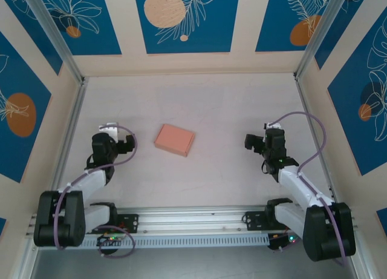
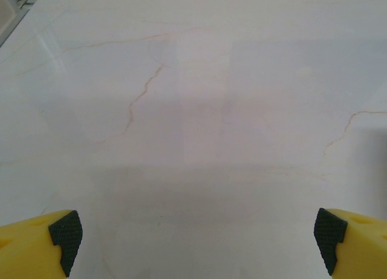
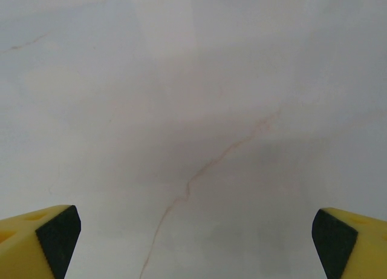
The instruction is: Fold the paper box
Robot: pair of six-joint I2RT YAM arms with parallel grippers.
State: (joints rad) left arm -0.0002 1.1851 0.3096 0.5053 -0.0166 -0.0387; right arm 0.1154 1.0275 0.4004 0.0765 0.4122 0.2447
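one paper box (image 1: pixel 174 140) nearer left end effector (image 1: pixel 127 147)

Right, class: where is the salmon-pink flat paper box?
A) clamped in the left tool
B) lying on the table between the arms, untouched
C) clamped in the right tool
B: the salmon-pink flat paper box lies on the pale table, apart from the open left tool and open right tool.

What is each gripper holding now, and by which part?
Nothing is held. The left gripper and the right gripper are both open above the bare table, and the salmon-pink paper box lies on the table between them, touched by neither.
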